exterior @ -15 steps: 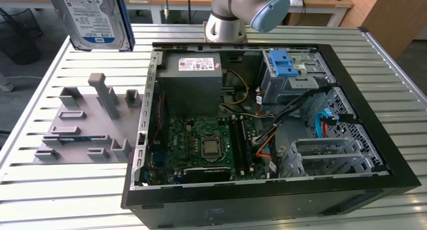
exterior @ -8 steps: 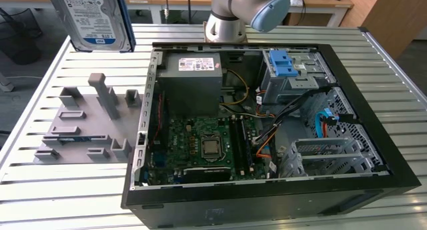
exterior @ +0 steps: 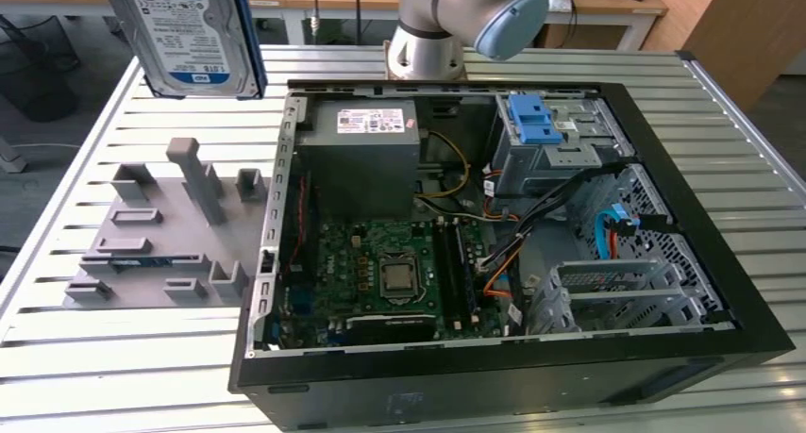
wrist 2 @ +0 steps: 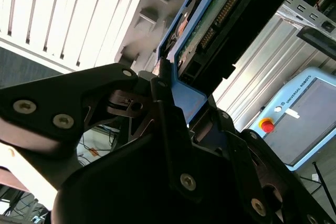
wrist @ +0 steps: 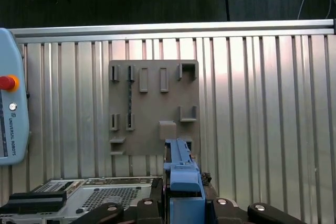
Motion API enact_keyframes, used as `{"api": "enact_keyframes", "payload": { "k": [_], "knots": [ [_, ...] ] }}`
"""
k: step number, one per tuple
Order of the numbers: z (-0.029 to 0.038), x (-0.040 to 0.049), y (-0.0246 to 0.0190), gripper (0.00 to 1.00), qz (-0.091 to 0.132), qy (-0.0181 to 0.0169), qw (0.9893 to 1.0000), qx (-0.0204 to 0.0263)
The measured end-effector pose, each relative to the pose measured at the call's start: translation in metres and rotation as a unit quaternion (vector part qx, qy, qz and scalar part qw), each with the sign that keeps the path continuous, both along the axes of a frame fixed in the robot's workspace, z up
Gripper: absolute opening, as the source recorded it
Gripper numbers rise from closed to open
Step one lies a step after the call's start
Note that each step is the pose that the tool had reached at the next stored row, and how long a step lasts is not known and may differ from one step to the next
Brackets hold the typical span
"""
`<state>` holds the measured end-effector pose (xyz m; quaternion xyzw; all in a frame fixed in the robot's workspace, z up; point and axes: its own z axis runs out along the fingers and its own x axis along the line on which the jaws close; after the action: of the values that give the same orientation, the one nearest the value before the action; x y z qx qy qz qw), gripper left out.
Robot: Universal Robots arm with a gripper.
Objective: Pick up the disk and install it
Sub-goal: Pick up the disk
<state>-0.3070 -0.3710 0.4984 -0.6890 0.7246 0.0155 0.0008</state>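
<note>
High over the table's [exterior: 101, 358] edge at the exterior view's left, the disk [exterior: 195, 32] hangs upright, well clear of the grey holder plate [exterior: 151, 254] and the open computer case [exterior: 504, 386]. The gripper [wrist: 185, 205] pinches its blue rail frame.

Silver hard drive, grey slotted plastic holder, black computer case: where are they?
Silver hard drive with blue frame [exterior: 189, 27]: exterior view, printed label.
Grey slotted plastic holder [exterior: 158, 237]: exterior view, flat base.
Black metal computer case [exterior: 504, 386]: exterior view, near wall.
</note>
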Motion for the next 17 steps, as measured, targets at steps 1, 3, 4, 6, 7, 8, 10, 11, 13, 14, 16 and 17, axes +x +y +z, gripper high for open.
{"api": "enact_keyframes", "payload": {
  "k": [1, 3, 4, 6, 7, 8, 10, 11, 13, 14, 16, 17],
  "knots": [
    [0.0000, 0.0012, -0.0001, 0.37, 0.000, 0.0000, 1.0000, 0.0000],
    [0.0000, 0.0034, -0.0002, 0.37, 0.000, 0.0000, 1.0000, 0.0000],
    [0.0000, 0.0046, -0.0003, 0.37, 0.000, 0.0000, 1.0000, 0.0000],
    [-0.0001, 0.0068, -0.0004, 0.37, 0.000, 0.0000, 1.0000, 0.0000],
    [-0.0001, 0.0078, -0.0004, 0.37, 0.000, 0.0000, 1.0000, 0.0000],
    [-0.0001, 0.0089, -0.0005, 0.37, 0.000, 0.0000, 1.0000, 0.0000],
    [-0.0002, 0.0109, -0.0007, 0.37, 0.000, 0.0000, 1.0000, 0.0000],
    [-0.0002, 0.0117, -0.0008, 0.37, 0.000, 0.0000, 1.0000, 0.0000],
    [-0.0003, 0.0122, -0.0020, 0.37, 0.000, 0.0000, 1.0000, 0.0000],
    [-0.0004, 0.0124, -0.0028, 0.37, 0.000, 0.0000, 1.0000, -0.0001],
    [-0.0004, 0.0127, -0.0041, 0.37, 0.000, 0.0000, 1.0000, -0.0003],
    [-0.0005, 0.0128, -0.0048, 0.37, 0.000, 0.0000, 1.0000, -0.0004]
  ]
}}
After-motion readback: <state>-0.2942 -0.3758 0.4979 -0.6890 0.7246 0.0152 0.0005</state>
